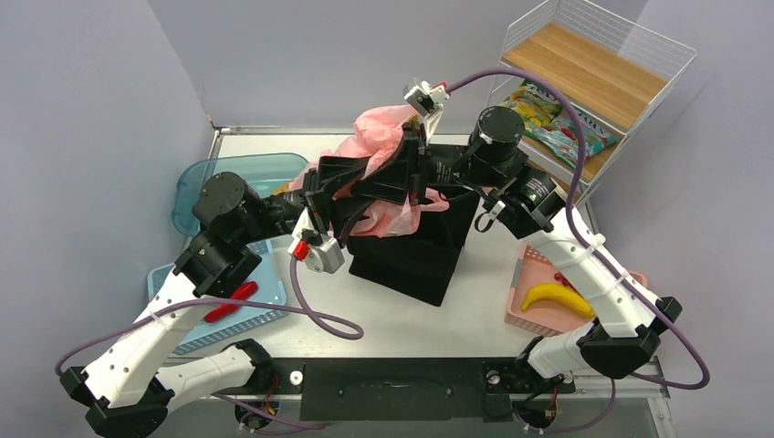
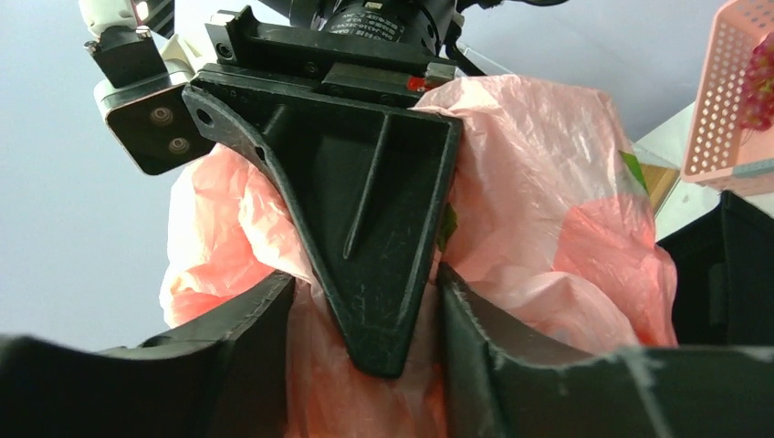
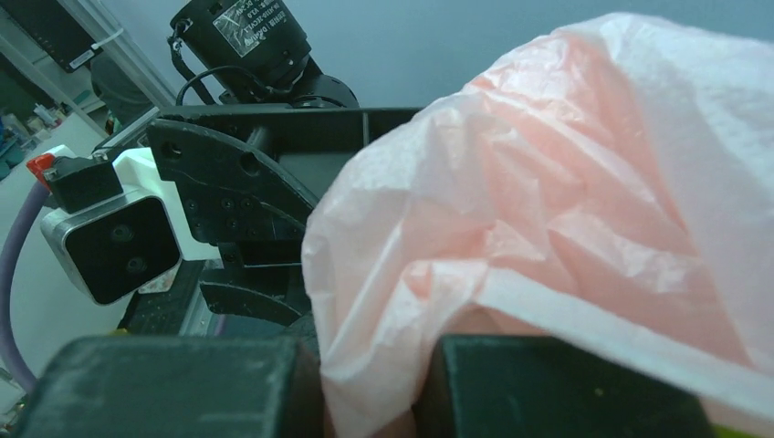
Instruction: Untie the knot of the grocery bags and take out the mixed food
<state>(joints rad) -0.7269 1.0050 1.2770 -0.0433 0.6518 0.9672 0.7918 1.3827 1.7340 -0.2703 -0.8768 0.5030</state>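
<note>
1. Right gripper (image 3: 370,365): jaws narrow, with a fold of pink film pinched between them. Left gripper (image 2: 363,292): jaws part open, film bunched in the gap, and one black finger of the right gripper pokes down between them (I read this as a hold; how firm it is I cannot tell).
2. The grocery bag (image 1: 374,128) hangs between and just above the two grippers, lifted over the black tote (image 1: 415,260) directly beneath them. The knot cannot be picked out, since both wrist views show only crumpled film.
3. Handling, judged: the film is thin, soft, very light and slippery, and likely to stretch or tear if the grippers pull apart hard. The contents are hidden, so the load inside is unknown. The best hold is on the twisted handle strands at the mouth, one gripper on each side of the tie, not on the loose belly.
4. In the way: the grippers crowd each other, fingers almost touching, so there is little room to regrasp. The tote's rim below may snag the trailing film.
5. Around, all well apart from the bag:
   - A pink basket (image 1: 525,321) with a banana (image 1: 557,297) is nearer than the right gripper, to its right.
   - A blue tray (image 1: 265,278) with a red chilli (image 1: 228,303) is nearer than the left gripper, to its left.
   - A teal tub (image 1: 228,173) is further to the left gripper's left.
   - A wire shelf (image 1: 657,46) with snack packets (image 1: 557,123) is beyond the right gripper.
</note>
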